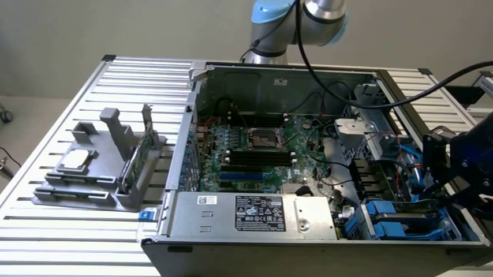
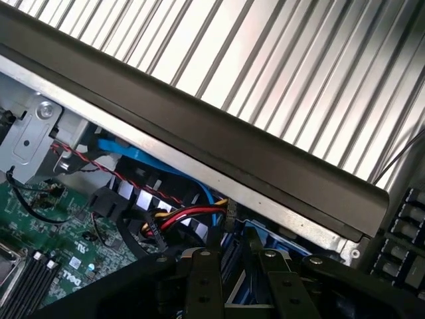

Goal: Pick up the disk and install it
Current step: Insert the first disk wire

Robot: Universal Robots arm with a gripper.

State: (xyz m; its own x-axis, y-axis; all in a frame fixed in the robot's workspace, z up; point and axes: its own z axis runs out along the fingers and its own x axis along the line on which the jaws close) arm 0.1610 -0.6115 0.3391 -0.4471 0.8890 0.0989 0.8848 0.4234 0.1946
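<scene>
- The disk [image 1: 400, 220], blue rails showing, sat low in the drive bay at the front corner of the computer case [image 1: 269, 86], on the exterior view's right.
- The gripper [image 2: 236, 272] hung directly over that bay, just inside the case wall, with blue plastic showing at its tip.
- Whether it was clamped on the disk or loose could not be told.
- On the exterior view's left, the grey holder [image 1: 92, 193] carried a small chip [image 1: 77, 158] and a green card [image 1: 137, 158].

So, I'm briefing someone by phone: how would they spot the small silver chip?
On the slatted metal table, find the open computer case; a grey holder stands at the exterior view's left of it. The chip lies flat on the holder's side away from the case: square and silver, unlike the thin green card standing on edge nearer the case.
</scene>
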